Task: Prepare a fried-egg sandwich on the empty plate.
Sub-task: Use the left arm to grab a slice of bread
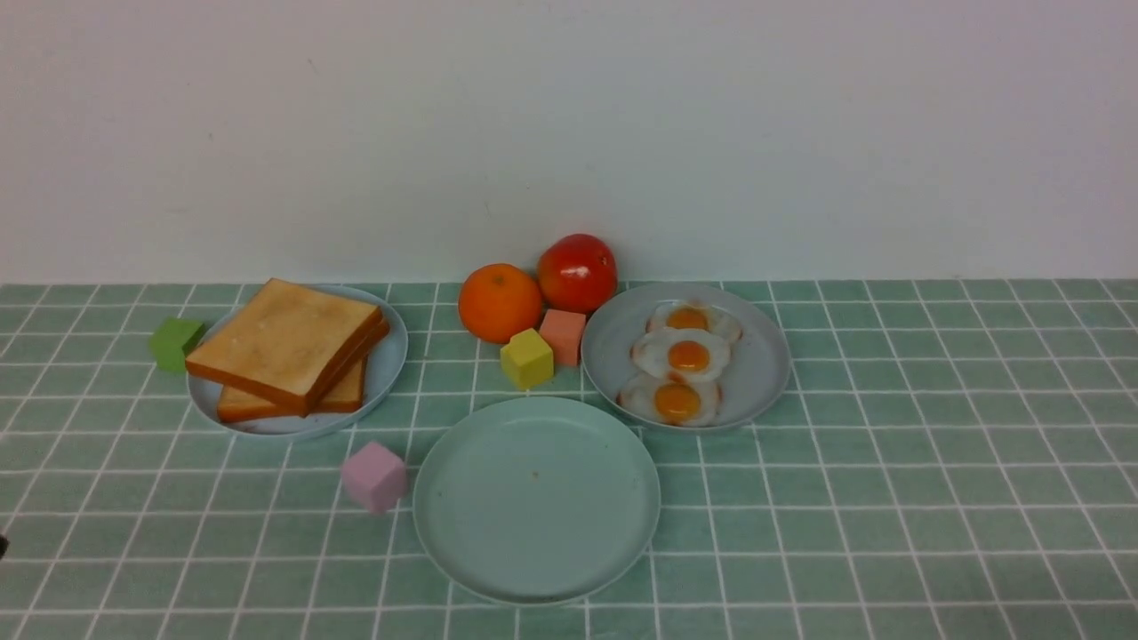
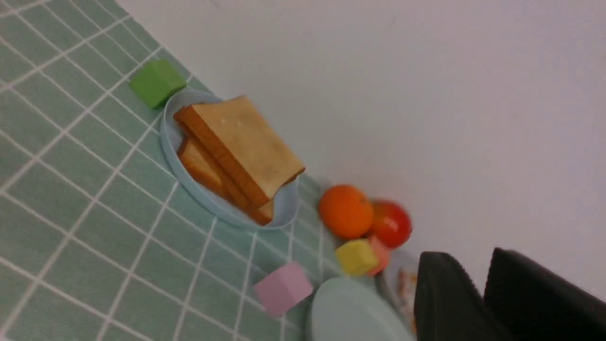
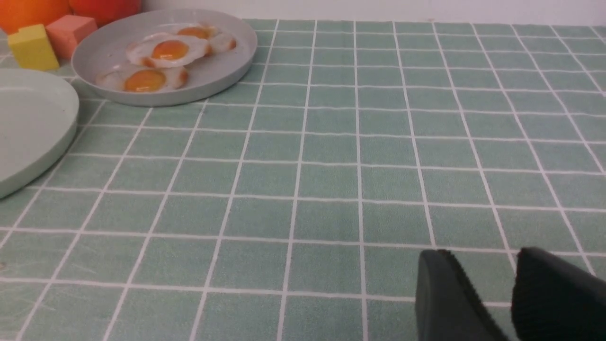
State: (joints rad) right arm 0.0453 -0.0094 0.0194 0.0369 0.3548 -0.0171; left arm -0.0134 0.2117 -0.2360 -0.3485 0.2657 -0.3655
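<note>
Green checked cloth w/ white grid lines (image 1: 889,489) covers the table; plain white wall (image 1: 569,133) behind.

Mint plate (image 1: 533,524) sits near centre, bare. Far left: toast slices (image 1: 284,342) stacked on pale blue plate (image 1: 394,356), green cube (image 1: 176,343) just left of it. Just right of centre: three fried eggs (image 1: 686,356) in a row on grey plate (image 1: 765,356). Between those plates: orange (image 1: 500,302), tomato (image 1: 578,271), yellow cube (image 1: 526,358), salmon cube (image 1: 564,335). Pink cube (image 1: 374,477) just left of mint plate.

Left gripper (image 2: 473,255): black fingers (image 2: 445,293) seem barely parted, only tips in view; holds nothing. Right gripper (image 3: 485,253): narrow gap, nothing in it, above bare cloth well right of the egg plate.
</note>
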